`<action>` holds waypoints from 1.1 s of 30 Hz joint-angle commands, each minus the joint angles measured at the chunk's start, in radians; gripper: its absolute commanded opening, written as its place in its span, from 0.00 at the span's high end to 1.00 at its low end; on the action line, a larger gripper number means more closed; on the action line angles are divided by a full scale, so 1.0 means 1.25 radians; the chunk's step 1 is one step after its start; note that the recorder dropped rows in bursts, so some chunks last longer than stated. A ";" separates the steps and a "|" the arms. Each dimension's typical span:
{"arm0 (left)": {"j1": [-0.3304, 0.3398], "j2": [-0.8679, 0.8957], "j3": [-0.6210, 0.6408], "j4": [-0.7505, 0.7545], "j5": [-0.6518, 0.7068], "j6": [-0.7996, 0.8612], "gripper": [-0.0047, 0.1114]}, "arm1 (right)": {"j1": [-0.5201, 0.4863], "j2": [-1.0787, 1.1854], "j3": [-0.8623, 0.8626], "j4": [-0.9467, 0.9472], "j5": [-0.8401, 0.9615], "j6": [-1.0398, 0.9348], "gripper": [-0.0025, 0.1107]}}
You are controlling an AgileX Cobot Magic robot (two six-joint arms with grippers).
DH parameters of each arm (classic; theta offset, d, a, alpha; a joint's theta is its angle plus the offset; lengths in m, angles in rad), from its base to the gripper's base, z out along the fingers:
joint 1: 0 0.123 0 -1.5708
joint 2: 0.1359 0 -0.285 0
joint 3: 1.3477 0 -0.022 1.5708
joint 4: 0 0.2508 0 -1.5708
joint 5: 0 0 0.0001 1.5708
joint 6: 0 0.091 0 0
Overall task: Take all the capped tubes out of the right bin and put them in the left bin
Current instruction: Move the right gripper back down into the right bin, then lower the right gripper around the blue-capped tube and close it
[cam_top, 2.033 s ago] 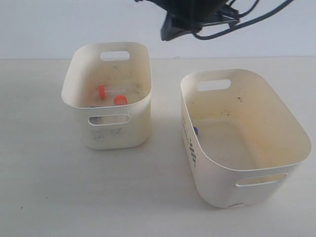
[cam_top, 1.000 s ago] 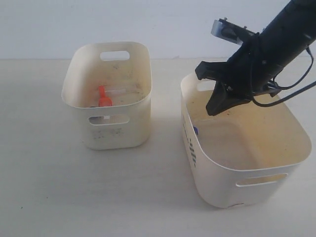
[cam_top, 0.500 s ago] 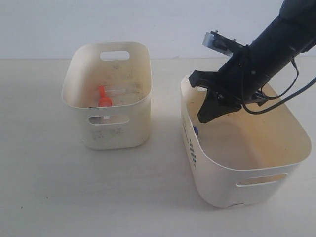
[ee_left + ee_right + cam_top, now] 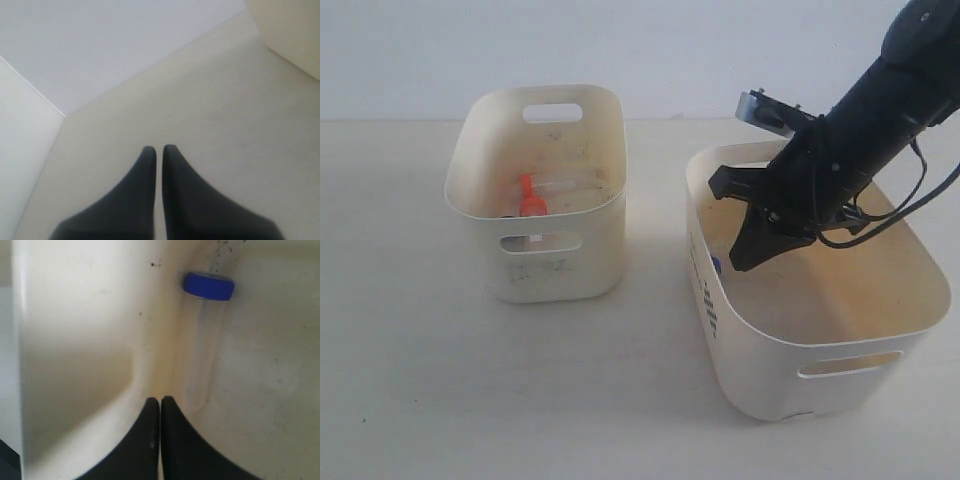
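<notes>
The right bin (image 4: 820, 345) holds one capped tube: its dark blue cap (image 4: 717, 266) peeks over the bin's left wall. In the right wrist view that clear tube (image 4: 199, 350) lies along the bin's inner corner, blue cap (image 4: 208, 285) at the far end. My right gripper (image 4: 742, 262) (image 4: 160, 400) is down inside this bin, shut and empty, its tips close to the tube's bottom end. The left bin (image 4: 470, 160) contains an orange-capped tube (image 4: 528, 196). My left gripper (image 4: 159, 149) hovers shut over bare table, holding nothing.
The two cream bins stand apart on a pale tabletop (image 4: 420, 380) in front of a white wall. A cream bin corner (image 4: 295, 35) shows at the edge of the left wrist view. The right arm's cables (image 4: 905, 205) hang over the right bin.
My right arm has moved from high above the gap between the bins over to the right bin and dropped inside it, staying shut. The orange-capped tubes in the left bin shifted, then settled.
</notes>
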 commanded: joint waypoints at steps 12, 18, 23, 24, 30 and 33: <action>-0.001 0.003 -0.003 -0.002 -0.004 -0.001 0.92 | -0.009 0.023 0.006 -0.065 -0.049 0.031 0.98; -0.001 0.003 -0.003 -0.002 -0.004 -0.001 0.92 | -0.009 0.063 0.006 -0.060 -0.049 0.049 0.98; -0.001 0.003 -0.003 -0.002 -0.004 -0.001 0.92 | -0.009 0.063 0.006 -0.036 -0.065 0.050 0.81; -0.001 0.003 -0.003 -0.002 -0.004 -0.001 0.92 | -0.009 0.063 0.006 -0.036 -0.067 0.050 0.78; -0.001 0.003 -0.003 -0.002 -0.004 -0.001 0.92 | -0.009 0.067 0.006 -0.034 -0.071 0.052 0.77; -0.001 0.003 -0.003 -0.002 -0.004 -0.001 0.92 | -0.009 0.083 0.006 -0.032 -0.069 0.052 0.73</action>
